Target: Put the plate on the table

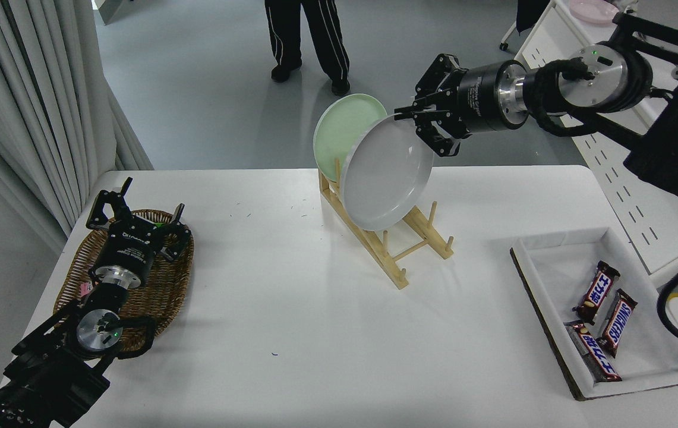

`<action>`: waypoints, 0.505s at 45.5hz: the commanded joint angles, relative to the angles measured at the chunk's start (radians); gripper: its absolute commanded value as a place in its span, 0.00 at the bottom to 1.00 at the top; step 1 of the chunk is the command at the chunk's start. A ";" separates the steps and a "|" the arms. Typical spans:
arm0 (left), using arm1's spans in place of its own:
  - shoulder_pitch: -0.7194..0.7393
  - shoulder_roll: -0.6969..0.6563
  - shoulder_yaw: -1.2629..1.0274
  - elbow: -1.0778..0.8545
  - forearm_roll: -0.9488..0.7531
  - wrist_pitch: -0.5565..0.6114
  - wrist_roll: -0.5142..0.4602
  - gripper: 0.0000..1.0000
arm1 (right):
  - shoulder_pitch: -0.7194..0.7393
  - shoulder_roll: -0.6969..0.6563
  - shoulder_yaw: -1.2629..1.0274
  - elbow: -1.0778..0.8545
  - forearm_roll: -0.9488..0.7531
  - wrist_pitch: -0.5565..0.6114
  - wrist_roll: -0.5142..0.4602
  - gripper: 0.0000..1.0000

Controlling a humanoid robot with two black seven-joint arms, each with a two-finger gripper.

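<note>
My right gripper is shut on the top right rim of the pale grey-white plate. The plate hangs tilted, lifted above the wooden rack and in front of it. The mint-green plate stands in the rack behind it. The yellow plate is hidden behind the grey-white plate. The white table spreads below. My left gripper is parked open over a wicker basket at the lower left.
A wicker basket lies at the table's left. A white tray with three chocolate bars sits at the right. A person's legs stand beyond the table. A white perforated desk is at the upper right.
</note>
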 commanded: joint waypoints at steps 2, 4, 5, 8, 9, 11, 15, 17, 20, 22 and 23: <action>0.000 0.000 0.000 0.000 0.000 0.000 0.000 1.00 | 0.000 0.008 0.061 0.038 0.023 -0.092 -0.033 0.00; 0.000 0.000 0.000 0.000 0.000 0.000 0.000 1.00 | -0.006 0.008 0.070 0.038 0.023 -0.105 -0.042 0.00; 0.000 0.000 0.000 0.000 0.000 0.000 0.000 1.00 | -0.009 0.008 0.073 0.038 0.024 -0.110 -0.045 0.00; 0.000 0.000 0.000 0.000 0.000 0.000 0.000 1.00 | -0.014 0.008 0.081 0.038 0.038 -0.125 -0.053 0.00; 0.000 0.000 0.000 0.000 0.000 0.000 0.000 1.00 | -0.015 0.008 0.082 0.038 0.044 -0.132 -0.055 0.00; 0.000 0.000 0.000 0.000 0.000 0.000 0.000 1.00 | -0.017 0.008 0.082 0.036 0.064 -0.151 -0.056 0.00; 0.000 0.000 0.000 0.000 0.000 0.000 0.000 1.00 | -0.022 0.026 0.082 0.038 0.117 -0.199 -0.056 0.00; 0.000 0.000 0.000 0.000 0.000 0.000 0.000 1.00 | -0.035 0.046 0.087 0.039 0.147 -0.217 -0.056 0.00; 0.000 0.000 0.000 0.000 0.000 0.000 0.000 1.00 | -0.077 0.083 0.114 0.042 0.187 -0.253 -0.056 0.00; 0.000 0.000 0.000 0.000 0.000 0.000 0.000 1.00 | -0.104 0.104 0.137 0.041 0.214 -0.289 -0.056 0.00; 0.000 0.000 0.000 0.000 0.000 0.000 0.000 1.00 | -0.117 0.113 0.148 0.041 0.222 -0.312 -0.056 0.00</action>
